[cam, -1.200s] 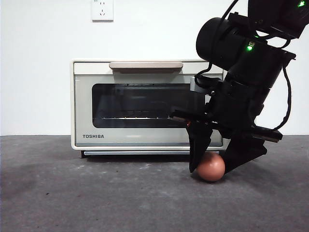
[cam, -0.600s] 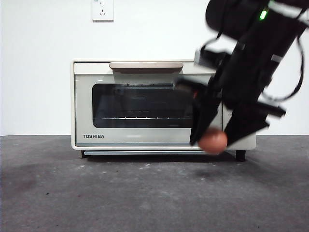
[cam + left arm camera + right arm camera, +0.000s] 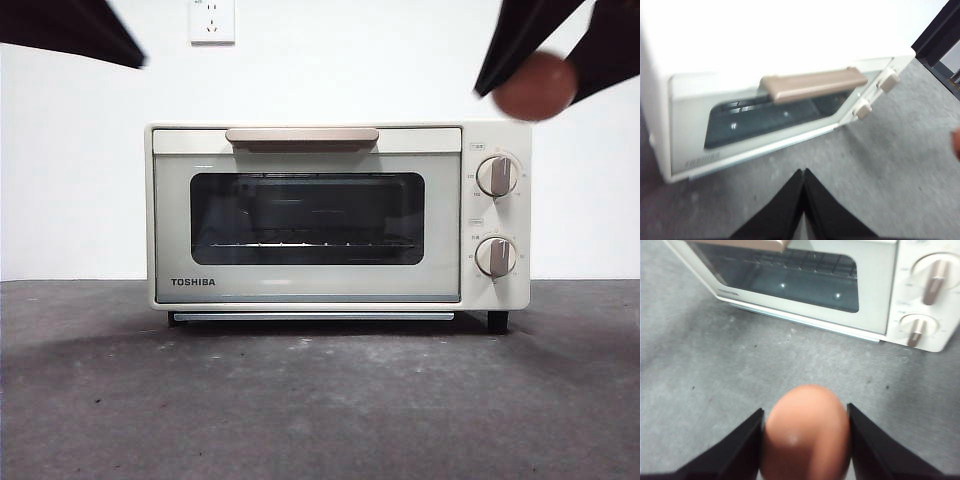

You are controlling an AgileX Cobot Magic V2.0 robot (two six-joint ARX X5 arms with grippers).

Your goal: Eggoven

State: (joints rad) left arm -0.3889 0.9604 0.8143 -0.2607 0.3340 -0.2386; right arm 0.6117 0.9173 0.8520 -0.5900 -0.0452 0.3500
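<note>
In the front view, the egg (image 3: pixel 535 86) is hanging high in the air between two black jaws of the right gripper (image 3: pixel 540 75), above the toaster oven (image 3: pixel 310 215) near its knob side. The oven door is sitting shut, its tan handle (image 3: pixel 302 135) untouched. A dark arm tip is showing at the other top corner.

In the left wrist view, the left gripper (image 3: pixel 803 200) is hovering in front of the oven (image 3: pixel 705 115) with its jaws pressed together on nothing, facing the handle (image 3: pixel 812 85).

In the right wrist view, the right gripper (image 3: pixel 805 437) is clamping the egg (image 3: pixel 805 435) across its sides, over the table (image 3: pixel 700 370). The egg looks smooth, light and brittle; a gentle squeeze across the widest part seems safest, since too much force could crack it and too little could let it slip.
</note>
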